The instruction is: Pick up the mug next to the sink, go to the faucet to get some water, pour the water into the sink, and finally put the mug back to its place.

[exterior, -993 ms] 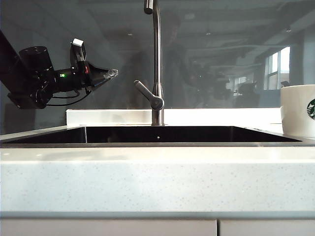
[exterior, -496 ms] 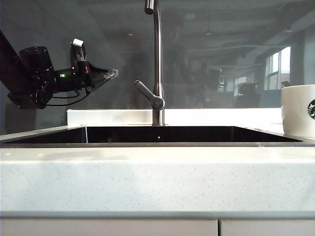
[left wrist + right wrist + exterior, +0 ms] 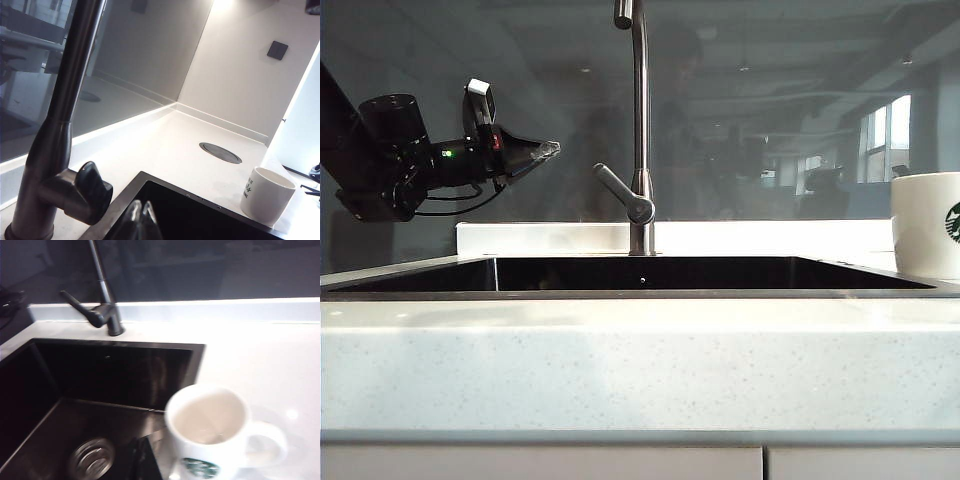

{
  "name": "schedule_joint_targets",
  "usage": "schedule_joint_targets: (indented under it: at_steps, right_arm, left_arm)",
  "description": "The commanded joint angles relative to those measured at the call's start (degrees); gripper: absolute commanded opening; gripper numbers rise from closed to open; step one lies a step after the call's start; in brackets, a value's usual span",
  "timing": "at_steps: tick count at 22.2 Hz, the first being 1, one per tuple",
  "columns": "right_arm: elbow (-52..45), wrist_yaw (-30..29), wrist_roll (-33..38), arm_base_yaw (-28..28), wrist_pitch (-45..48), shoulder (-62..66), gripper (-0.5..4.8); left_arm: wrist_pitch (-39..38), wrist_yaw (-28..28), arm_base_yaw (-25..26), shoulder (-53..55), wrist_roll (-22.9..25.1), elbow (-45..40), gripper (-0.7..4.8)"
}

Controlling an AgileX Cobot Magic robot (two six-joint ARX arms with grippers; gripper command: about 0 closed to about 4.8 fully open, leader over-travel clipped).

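We hold left gripper [image 3: 548, 149] jaws closed on a small clear thing, upper left, beside faucet [image 3: 638, 130]. Right gripper [image 3: 141, 460] jaws closed, empty, above sink [image 3: 100, 390]. Mug [image 3: 926, 226] on worktop [image 3: 640, 360], right edge. Risk: closed jaws knock mug over.

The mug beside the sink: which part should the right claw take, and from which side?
Probably the rim wall of the mug, from above. It stands upright and open-mouthed on the counter right of the sink, so one finger could slip inside. The handle points away from the basin. The shut right claw hangs beside it on the sink side; the shut left claw hangs left of the faucet.
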Motion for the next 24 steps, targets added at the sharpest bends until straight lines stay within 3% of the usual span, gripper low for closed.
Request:
schedule_joint_targets:
  at_steps: [1,4,7,16,24]
  right_arm:
    - [-3.34,10.08,2.89,3.23,4.00,-4.11,-0.06]
    - [-12.96,20.70,2.51,10.34,13.84,-9.31,-0.06]
    - [-19.61,25.16,2.51,12.87,19.87,-13.44,-0.06]
    - [-29.94,24.96,3.82,12.76,20.98,-26.93,-0.06]
    - [-30.29,24.94,4.00,12.85,19.47,-28.30,-0.06]
  left_arm:
    - [0.50,0.04,-0.02,-0.44,-0.15,0.26,-0.05]
    - [0.50,0.04,-0.02,-0.44,-0.15,0.26,-0.05]
    - [0.46,0.02,-0.02,-0.42,-0.15,0.26,-0.05]
    - [0.50,0.02,-0.02,-0.42,-0.15,0.26,-0.05]
    - [0.48,0.04,-0.02,-0.42,-0.15,0.26,-0.05]
